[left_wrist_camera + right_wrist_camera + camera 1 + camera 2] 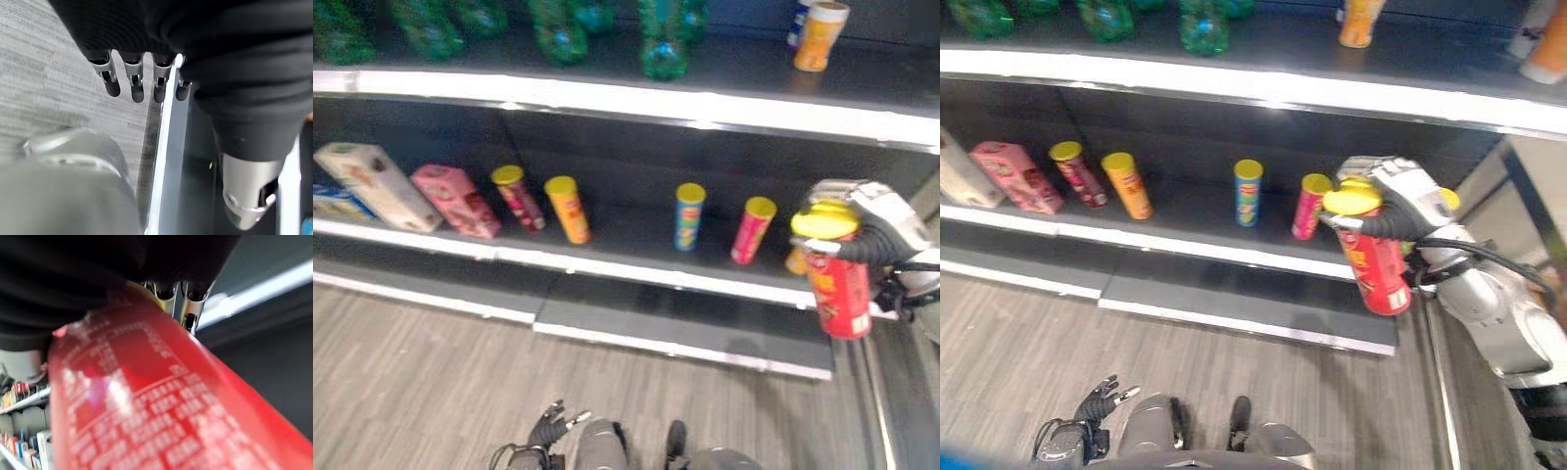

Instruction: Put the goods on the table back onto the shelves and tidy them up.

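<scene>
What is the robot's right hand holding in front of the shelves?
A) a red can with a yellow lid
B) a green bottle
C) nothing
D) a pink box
A: the right hand has its fingers curled round the top of a red can with a yellow lid, in front of the middle shelf.

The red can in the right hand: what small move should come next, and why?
Probably carry the red can left along the middle shelf, to the gap between the orange and blue cans. The right hand grips it just under the yellow lid, and it hangs in front of the shelf, right of the pink can, not yet resting on anything.
</scene>
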{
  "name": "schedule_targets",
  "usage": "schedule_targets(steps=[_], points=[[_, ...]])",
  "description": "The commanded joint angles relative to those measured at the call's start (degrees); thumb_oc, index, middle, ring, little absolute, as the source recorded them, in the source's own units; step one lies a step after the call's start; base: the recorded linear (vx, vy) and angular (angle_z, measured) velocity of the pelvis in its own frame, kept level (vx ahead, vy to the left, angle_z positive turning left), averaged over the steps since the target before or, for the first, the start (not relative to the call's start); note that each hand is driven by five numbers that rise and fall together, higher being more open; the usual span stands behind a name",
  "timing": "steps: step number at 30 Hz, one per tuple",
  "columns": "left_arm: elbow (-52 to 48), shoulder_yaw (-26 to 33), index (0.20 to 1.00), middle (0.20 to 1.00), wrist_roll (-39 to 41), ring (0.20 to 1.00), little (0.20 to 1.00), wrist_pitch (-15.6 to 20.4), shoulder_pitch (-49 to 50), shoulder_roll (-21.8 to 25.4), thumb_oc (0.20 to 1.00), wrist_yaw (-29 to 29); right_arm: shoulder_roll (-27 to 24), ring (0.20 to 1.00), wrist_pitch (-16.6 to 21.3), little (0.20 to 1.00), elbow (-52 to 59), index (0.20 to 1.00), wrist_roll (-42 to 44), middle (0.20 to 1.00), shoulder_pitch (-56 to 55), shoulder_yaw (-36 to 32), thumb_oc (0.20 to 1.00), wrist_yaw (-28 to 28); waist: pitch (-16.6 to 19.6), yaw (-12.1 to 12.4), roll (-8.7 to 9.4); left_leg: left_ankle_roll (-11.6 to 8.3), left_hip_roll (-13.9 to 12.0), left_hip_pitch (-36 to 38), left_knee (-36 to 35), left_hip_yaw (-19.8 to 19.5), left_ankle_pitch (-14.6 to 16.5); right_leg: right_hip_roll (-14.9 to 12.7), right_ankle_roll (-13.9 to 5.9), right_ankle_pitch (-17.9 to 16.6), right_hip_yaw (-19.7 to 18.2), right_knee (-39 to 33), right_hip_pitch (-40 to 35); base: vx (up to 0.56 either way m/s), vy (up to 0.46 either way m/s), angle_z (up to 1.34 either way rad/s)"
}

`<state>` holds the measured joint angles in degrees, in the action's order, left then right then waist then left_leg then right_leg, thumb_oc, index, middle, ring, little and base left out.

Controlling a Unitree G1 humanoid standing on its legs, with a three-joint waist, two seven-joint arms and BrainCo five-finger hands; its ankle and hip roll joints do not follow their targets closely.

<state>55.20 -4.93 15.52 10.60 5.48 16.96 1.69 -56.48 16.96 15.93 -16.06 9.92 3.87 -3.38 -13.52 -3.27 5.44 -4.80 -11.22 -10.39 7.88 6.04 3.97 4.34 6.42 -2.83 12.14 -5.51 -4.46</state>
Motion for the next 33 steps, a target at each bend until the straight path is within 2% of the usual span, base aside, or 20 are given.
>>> schedule_targets(steps=[1,2,3,5,8,10,15,19,24,26,33], points=[[0.47,-0.13,1.000,1.000,2.25,1.000,1.000,1.97,-1.34,1.04,1.000,-2.06,-1.01,0.200,1.33,0.200,-0.24,0.200,-0.48,0.200,5.39,0.39,0.200,-2.04,1.75,3.25,-1.08,-0.43,1.88,8.30,-6.30,-4.69,-4.57,-6.09,-8.31,8.91,1.01,0.51,-1.34,0.22,0.276,-0.92],[1.95,-0.13,1.000,1.000,2.31,1.000,1.000,2.11,-1.16,0.98,1.000,-2.21,-1.52,0.200,1.17,0.200,-1.10,0.200,-1.63,0.200,6.86,2.03,0.200,-2.33,2.39,3.26,-2.17,-1.80,1.34,8.76,-9.50,-7.63,-5.33,-6.55,-8.69,9.44,0.00,0.51,-2.28,0.47,0.795,-0.74],[4.75,-0.25,1.000,1.000,0.06,1.000,1.000,1.89,-0.87,0.81,1.000,-2.38,1.14,0.200,-0.36,0.200,-3.99,0.200,-4.81,0.200,9.26,6.12,0.200,-2.56,3.81,3.94,-4.45,-1.67,3.63,12.00,-12.88,-6.10,-4.54,-9.19,-10.44,8.24,-0.79,0.51,-3.04,0.58,1.206,-0.90],[5.14,-0.78,1.000,1.000,-1.35,1.000,1.000,1.85,-1.26,1.66,1.000,-3.74,5.39,0.200,-2.29,0.200,-7.63,0.200,-8.42,0.200,16.54,12.17,0.200,-4.35,3.61,5.84,-5.04,1.03,7.39,11.00,-12.88,-2.98,-2.23,-13.50,-13.38,4.89,-1.72,0.51,0.23,0.32,0.991,-0.63],[5.00,-1.28,1.000,1.000,-1.26,1.000,1.000,1.85,-1.09,2.01,1.000,-4.15,7.59,0.200,-3.70,0.200,-8.82,0.200,-11.76,0.200,19.82,13.99,0.200,-6.01,2.58,6.98,-5.59,2.66,9.44,9.46,-12.88,-2.58,-1.66,-15.66,-14.81,3.10,-1.22,0.51,2.29,0.07,0.336,-0.29],[4.74,-1.59,1.000,1.000,-1.20,1.000,1.000,1.86,-1.16,2.05,1.000,-4.40,8.42,0.200,-4.42,0.200,-9.60,0.200,-13.59,0.200,21.16,14.70,0.200,-7.04,2.03,7.39,-5.97,3.05,10.16,8.16,-12.88,-2.69,-1.89,-16.51,-15.22,2.41,-0.70,0.51,3.40,0.02,0.175,0.21],[1.70,-3.62,1.000,1.000,0.74,1.000,1.000,2.57,-1.40,1.64,1.000,-5.54,12.01,0.200,-6.27,0.200,-11.98,0.200,-18.65,0.200,25.02,15.63,0.200,-12.47,-0.07,8.94,-7.37,3.49,11.12,3.96,-12.88,-3.96,-3.05,-17.55,-15.56,1.01,0.96,0.51,6.43,0.00,0.061,0.28],[-0.15,-5.21,1.000,1.000,2.10,1.000,1.000,3.00,-1.95,1.59,1.000,-6.22,13.23,0.200,-8.18,0.200,-15.71,0.200,-22.37,0.200,28.57,16.75,0.200,-16.88,-1.58,10.08,-7.91,3.10,10.77,1.36,-12.88,-4.86,-3.97,-17.28,-15.38,0.56,1.98,0.51,8.26,0.00,-0.036,0.00],[-1.73,-6.70,1.000,1.000,2.78,1.000,1.000,3.17,-2.30,1.66,1.000,-6.71,12.56,0.200,-9.76,0.200,-18.27,0.200,-23.89,0.200,30.86,16.46,0.200,-20.06,-2.99,10.92,-8.45,2.50,10.27,-1.13,-12.88,-5.94,-4.94,-16.93,-15.10,0.54,2.69,0.51,9.74,0.01,-0.073,-0.05],[-2.88,-7.43,1.000,1.000,2.88,1.000,1.000,3.19,-2.10,1.50,1.000,-6.49,11.73,0.200,-10.33,0.200,-18.75,0.200,-24.24,0.200,30.78,15.17,0.200,-21.48,-3.65,11.09,-9.26,2.00,10.14,-2.27,-12.88,-6.47,-5.53,-16.92,-14.92,0.88,3.49,0.51,10.28,0.04,-0.100,0.16],[-5.26,-9.24,1.000,1.000,2.24,1.000,1.000,3.34,-2.31,2.33,1.000,-5.78,9.63,0.200,-10.36,0.200,-18.74,0.200,-24.64,0.200,33.32,15.25,0.200,-22.58,-4.68,10.98,-10.91,1.75,10.23,-3.62,-12.88,-7.05,-5.84,-16.90,-14.79,1.18,3.94,0.82,11.56,0.02,-0.051,0.09]])
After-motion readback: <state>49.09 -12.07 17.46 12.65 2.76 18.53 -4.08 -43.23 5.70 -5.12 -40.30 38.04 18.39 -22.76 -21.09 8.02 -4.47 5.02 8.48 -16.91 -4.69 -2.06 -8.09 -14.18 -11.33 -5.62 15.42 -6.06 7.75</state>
